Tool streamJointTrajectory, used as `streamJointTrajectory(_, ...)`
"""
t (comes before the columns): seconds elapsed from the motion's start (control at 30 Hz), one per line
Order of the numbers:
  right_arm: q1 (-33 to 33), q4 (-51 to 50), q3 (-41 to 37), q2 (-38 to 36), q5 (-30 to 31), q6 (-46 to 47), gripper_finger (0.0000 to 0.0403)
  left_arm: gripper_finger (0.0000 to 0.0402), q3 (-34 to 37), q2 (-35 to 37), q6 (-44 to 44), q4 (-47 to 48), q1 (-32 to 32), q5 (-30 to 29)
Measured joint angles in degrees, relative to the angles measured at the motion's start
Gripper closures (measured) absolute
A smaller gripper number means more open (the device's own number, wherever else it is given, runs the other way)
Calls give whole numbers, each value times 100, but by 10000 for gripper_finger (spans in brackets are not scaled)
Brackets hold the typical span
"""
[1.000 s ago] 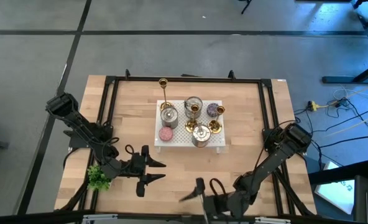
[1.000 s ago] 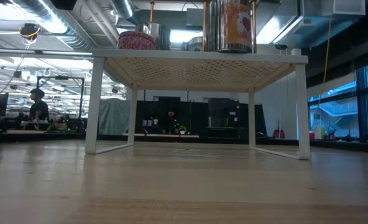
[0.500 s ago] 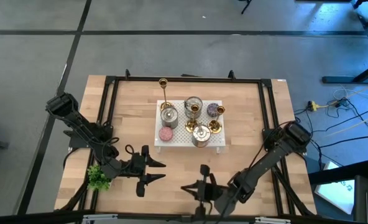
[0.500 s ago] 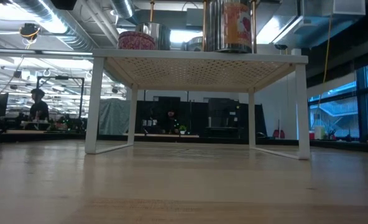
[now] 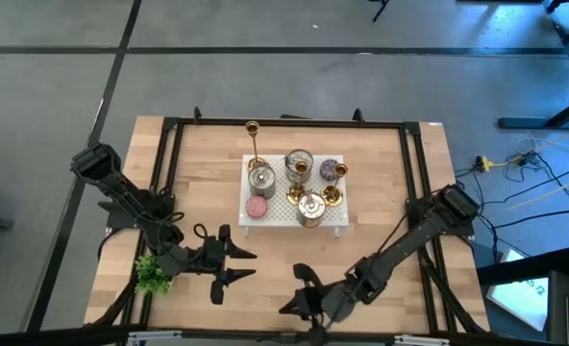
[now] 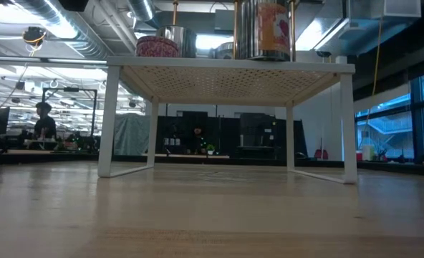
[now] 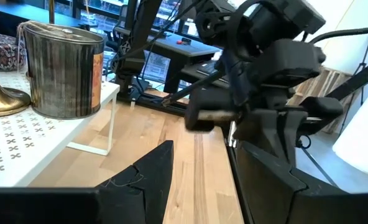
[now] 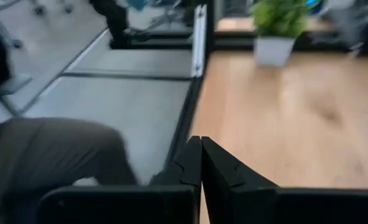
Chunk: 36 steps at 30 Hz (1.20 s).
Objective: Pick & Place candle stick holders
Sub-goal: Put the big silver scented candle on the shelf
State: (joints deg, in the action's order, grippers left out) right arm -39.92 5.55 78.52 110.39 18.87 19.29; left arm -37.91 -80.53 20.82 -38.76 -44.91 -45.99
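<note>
The right gripper (image 5: 299,294) hangs low over the near edge of the pale wood table (image 5: 381,183), empty, its two dark angular fingers (image 8: 187,163) pressed together with only a thin seam between them in the right wrist view. A second ago it sat closer to the table's front edge and pointed more to the left; the arm has since swung it down and toward the rack. The left gripper (image 5: 235,264) waits to its left, near a small green plant (image 5: 152,274), with its blunt black fingers (image 7: 150,171) spread apart and nothing between them; it has not shifted.

The holders stand well apart from both grippers, farther back at the table's middle, on a white perforated rack (image 5: 334,223) with thin wire legs. The tall holder (image 5: 254,144), a slim shiny brass stick with a small top cup, rises at the rack's back left corner. A short holder (image 5: 333,192) with a round flared gold base stands at the rack's right side, and another (image 5: 298,186) stands near the middle.

Among them are ribbed silver tins (image 5: 309,209), cylindrical and reflective, and a round pink candle (image 5: 257,207) at the front left. In the low view the rack's top (image 6: 230,68) shows as a flat mesh plate. Nothing on the rack has changed.
</note>
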Motion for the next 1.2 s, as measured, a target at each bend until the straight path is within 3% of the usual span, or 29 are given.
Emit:
streamJointTrajectory(0.2,-193,-349,-84,-72,2193,116,401,229,0,0,2,0,-11,45)
streamJointTrajectory(0.33,-129,-277,-508,-242,1944,115,401,229,0,0,2,0,-44,68)
streamJointTrajectory(0.53,-79,1074,-1472,-465,1792,-330,402,229,0,0,2,-1,-44,72)
streamJointTrajectory(0.73,98,2355,-2673,-1166,1757,-597,402,229,0,0,0,1,-33,48)
streamJointTrajectory(0.9,164,2972,-3466,-1757,2599,-531,402,229,4,0,-2,28,-33,-5)
streamJointTrajectory(1.07,78,2977,-3505,-1843,3593,-636,403,229,4,0,4,91,5,-38)
streamJointTrajectory(1.2,122,2890,-3419,-1812,3674,-647,403,229,4,-4,49,133,49,-46)
